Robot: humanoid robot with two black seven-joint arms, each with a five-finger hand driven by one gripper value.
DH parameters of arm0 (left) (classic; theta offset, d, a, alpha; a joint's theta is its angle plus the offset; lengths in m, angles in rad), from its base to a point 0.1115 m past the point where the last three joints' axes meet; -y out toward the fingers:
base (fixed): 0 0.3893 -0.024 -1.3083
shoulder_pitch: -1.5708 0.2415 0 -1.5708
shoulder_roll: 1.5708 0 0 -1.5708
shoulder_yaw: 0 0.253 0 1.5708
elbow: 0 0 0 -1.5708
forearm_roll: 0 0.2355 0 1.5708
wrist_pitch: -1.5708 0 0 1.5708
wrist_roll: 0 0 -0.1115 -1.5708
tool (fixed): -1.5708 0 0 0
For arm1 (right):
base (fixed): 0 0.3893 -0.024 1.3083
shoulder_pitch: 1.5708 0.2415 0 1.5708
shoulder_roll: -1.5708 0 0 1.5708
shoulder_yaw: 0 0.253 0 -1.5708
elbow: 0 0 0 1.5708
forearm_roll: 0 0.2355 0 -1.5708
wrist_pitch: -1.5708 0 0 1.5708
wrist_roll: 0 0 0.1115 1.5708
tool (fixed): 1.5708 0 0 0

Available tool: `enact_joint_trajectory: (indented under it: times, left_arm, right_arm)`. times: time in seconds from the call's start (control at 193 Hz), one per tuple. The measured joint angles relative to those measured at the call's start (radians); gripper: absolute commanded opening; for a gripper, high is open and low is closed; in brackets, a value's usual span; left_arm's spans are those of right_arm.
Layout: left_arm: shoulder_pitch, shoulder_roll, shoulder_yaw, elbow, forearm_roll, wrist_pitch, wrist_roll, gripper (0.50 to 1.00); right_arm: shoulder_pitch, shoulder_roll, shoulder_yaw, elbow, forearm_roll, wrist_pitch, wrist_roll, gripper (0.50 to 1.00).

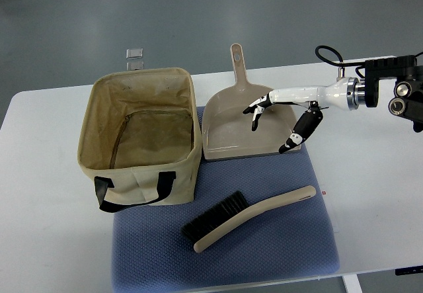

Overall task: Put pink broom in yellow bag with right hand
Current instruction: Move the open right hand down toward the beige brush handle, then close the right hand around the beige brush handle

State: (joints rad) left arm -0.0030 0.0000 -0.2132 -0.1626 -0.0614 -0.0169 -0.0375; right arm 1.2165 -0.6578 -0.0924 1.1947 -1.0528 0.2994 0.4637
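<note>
The broom (248, 217) is lying on the near part of the blue mat (291, 253), its long axis running from near-left to far-right, with the black bristles at the left end and the handle tip pointing right. The bag (139, 137) is standing open to its far left. The right hand (281, 118) is hovering over the dustpan (228, 131), fingers spread loosely and pointing mostly left, gripping nothing, well apart from the broom.

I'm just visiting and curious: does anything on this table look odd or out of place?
Nothing is spilled or broken. One oddity: the right hand hovers over the dustpan, not the brush, which lies on the blue mat. The bag is open.
</note>
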Motion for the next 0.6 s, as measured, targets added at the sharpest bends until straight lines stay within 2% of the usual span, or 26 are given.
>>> enact_joint_trajectory:
  times: [0.358,0.602]
  left_arm:
    - [0.000,0.000,0.000,0.000,0.000,0.000,0.000,1.000]
    - [0.000,0.000,0.000,0.000,0.000,0.000,0.000,1.000]
  right_arm:
    - [-0.113,-0.008,-0.016,0.017,-0.127,-0.045,-0.006,0.928]
    - [-0.150,-0.021,-0.015,0.068,-0.144,-0.052,-0.001,0.928]
